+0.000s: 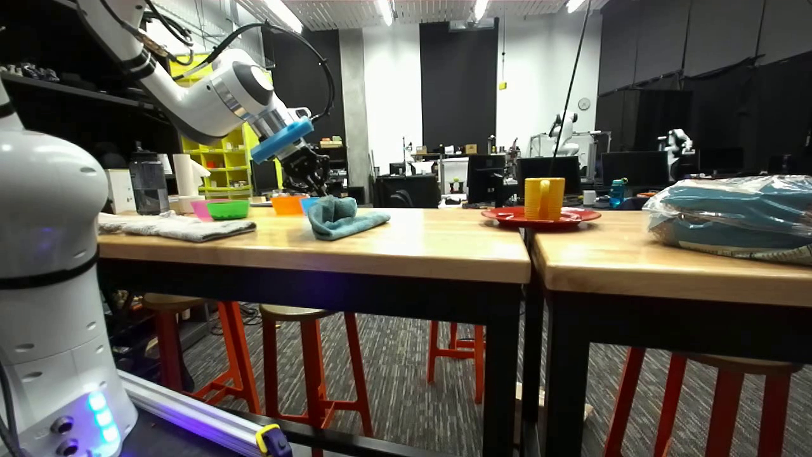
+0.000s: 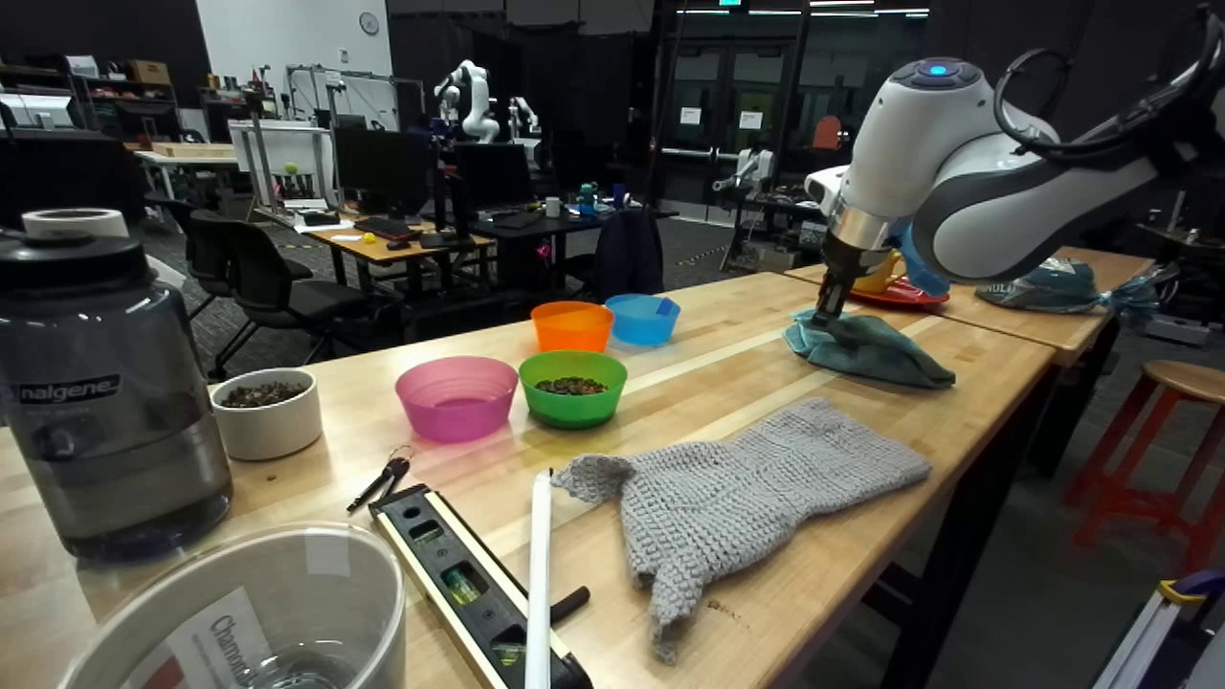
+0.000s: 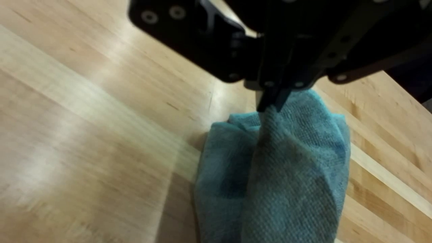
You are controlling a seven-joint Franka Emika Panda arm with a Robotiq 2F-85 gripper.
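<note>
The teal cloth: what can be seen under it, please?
The teal cloth rests on the wooden tabletop, a raised fold pinched in the claw. Whatever lies directly beneath is covered.

The cloth (image 3: 287, 189) is teal (finely textured) and rumpled. It lies on the bench (image 3: 101, 152), a fold pinched in the jaws.

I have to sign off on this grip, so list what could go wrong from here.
The pincer pinches only a narrow fold of the teal cloth, so it might slip loose. Much of it lies on the table, so it could drag or unfold. Farther along, a yellow mug stands on a red plate; a wide swing might knock it.
</note>
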